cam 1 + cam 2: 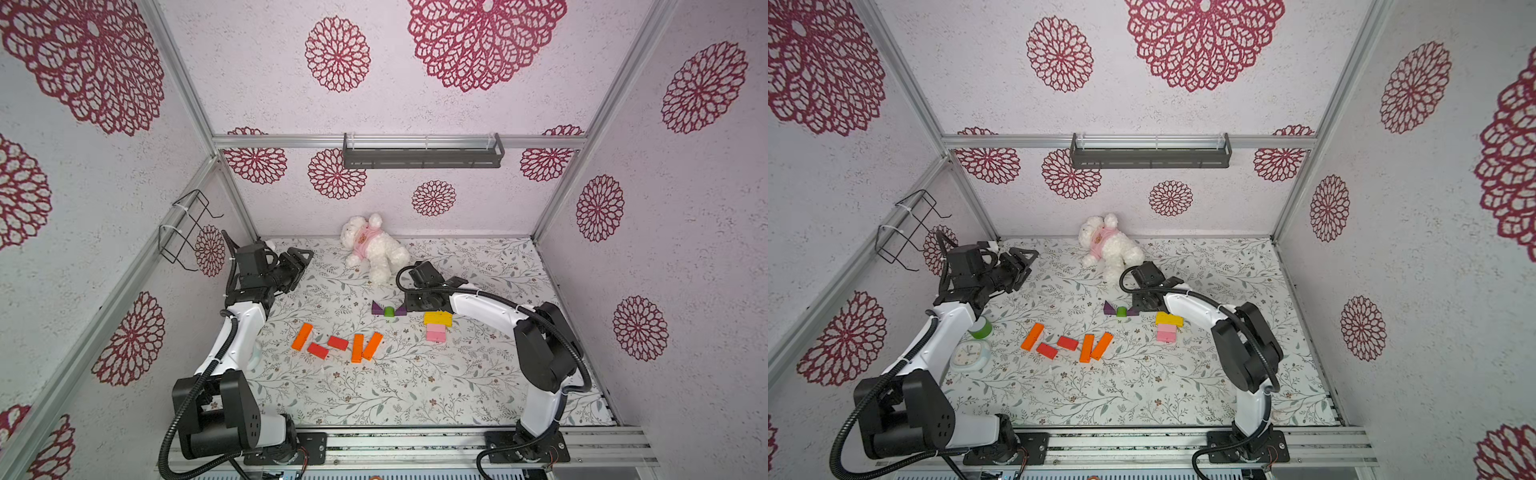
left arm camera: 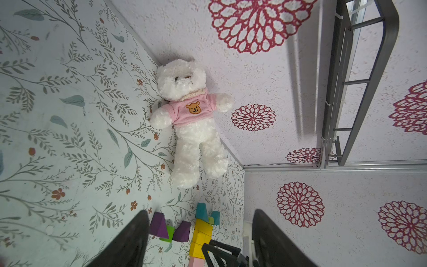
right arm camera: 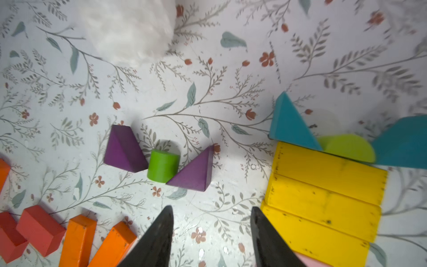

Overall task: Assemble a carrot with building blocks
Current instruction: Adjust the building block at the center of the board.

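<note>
Both left tool (image 2: 201, 212) and right tool (image 3: 211, 208) gape wide, empty
Yellow bars (image 3: 328, 185) lie side by side at the table (image 1: 415, 395) centre, long axes 9-to-3; teal triangles (image 3: 288, 124) at their 12 o'clock hide under the right arm (image 1: 490, 309) in both top views; pink block (image 3: 312, 262) at 6 o'clock, cropped in wrist views

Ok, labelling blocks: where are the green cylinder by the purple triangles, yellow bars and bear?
green cylinder (image 3: 163, 168): right wrist view, side.
yellow bars (image 3: 323, 205): right wrist view, middle bar.
bear (image 2: 196, 138): left wrist view, belly.
</note>
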Motion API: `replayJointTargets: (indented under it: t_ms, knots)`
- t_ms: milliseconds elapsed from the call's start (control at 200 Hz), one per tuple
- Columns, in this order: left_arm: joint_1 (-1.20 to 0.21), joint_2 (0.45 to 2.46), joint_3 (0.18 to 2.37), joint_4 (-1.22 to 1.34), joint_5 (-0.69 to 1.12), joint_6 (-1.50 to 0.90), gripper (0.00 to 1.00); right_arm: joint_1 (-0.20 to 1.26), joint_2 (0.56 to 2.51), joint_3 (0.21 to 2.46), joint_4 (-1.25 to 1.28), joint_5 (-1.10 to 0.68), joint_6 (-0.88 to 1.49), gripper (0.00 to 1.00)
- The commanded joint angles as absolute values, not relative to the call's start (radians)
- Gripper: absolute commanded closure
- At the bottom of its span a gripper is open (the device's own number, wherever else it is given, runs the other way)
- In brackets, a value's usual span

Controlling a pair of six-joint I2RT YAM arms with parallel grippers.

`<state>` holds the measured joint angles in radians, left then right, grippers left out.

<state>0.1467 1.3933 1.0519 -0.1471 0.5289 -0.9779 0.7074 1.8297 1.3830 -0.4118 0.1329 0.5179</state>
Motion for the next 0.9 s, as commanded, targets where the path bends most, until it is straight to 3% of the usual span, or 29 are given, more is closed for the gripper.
replayJointTargets:
  t_ms: [0,220,545,691,896]
  knots:
    - [0.146,1.38,1.056,-0.182,0.493,-0.973,0.27,0.815,1.789,1.418,-0.53,0.261,0.577,0.43]
    - [0.141,1.352,1.071,-0.228,0.46,-0.954,0.27,1.001,1.914,1.492,-0.54,0.267,0.773,0.32]
    - [0.139,1.305,1.071,-0.228,0.468,-0.952,0.27,1.044,2.058,1.544,-0.532,0.257,0.879,0.25]
    - [0.139,1.299,1.069,-0.223,0.474,-0.955,0.27,1.039,2.109,1.58,-0.528,0.232,0.855,0.31]
    - [0.14,1.298,1.069,-0.22,0.479,-0.956,0.27,1.034,2.114,1.565,-0.531,0.222,0.824,0.51]
